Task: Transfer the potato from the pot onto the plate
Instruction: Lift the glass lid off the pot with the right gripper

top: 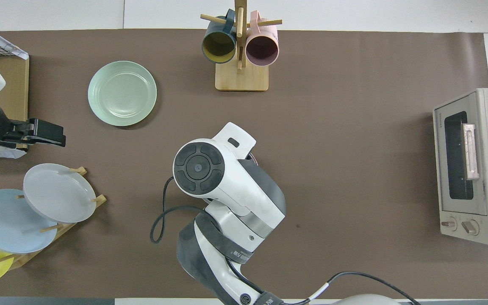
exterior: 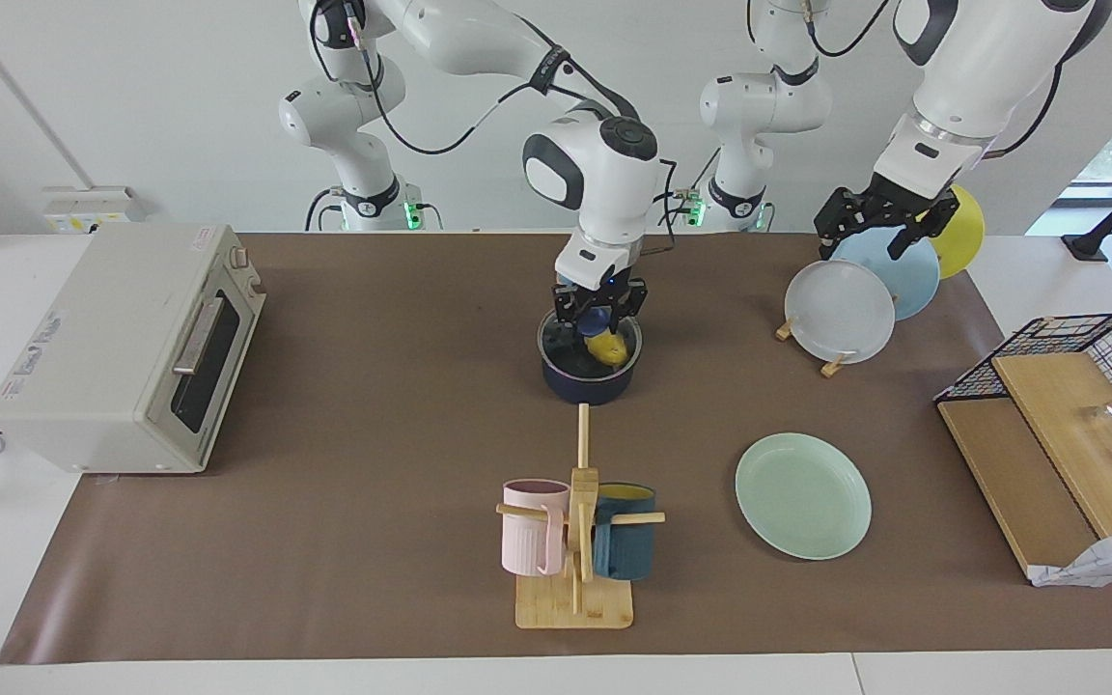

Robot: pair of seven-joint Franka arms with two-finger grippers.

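The dark blue pot (exterior: 587,384) stands mid-table on the brown mat. The yellow potato (exterior: 611,348) sits at the pot's mouth, directly under my right gripper (exterior: 602,333), which reaches down into the pot and is shut on a blue thing. From overhead the right arm's wrist (top: 210,173) covers gripper, potato and nearly all of the pot. The mint-green plate (exterior: 803,495) (top: 122,93) lies bare, farther from the robots than the pot and toward the left arm's end. My left gripper (exterior: 879,227) (top: 55,136) hangs open over the plate rack, waiting.
A rack with grey-white (exterior: 839,311), light blue and yellow plates stands near the left arm's base. A mug tree (exterior: 575,541) with pink and teal mugs stands farther out than the pot. A toaster oven (exterior: 122,347) and a wire basket (exterior: 1068,386) occupy the table's ends.
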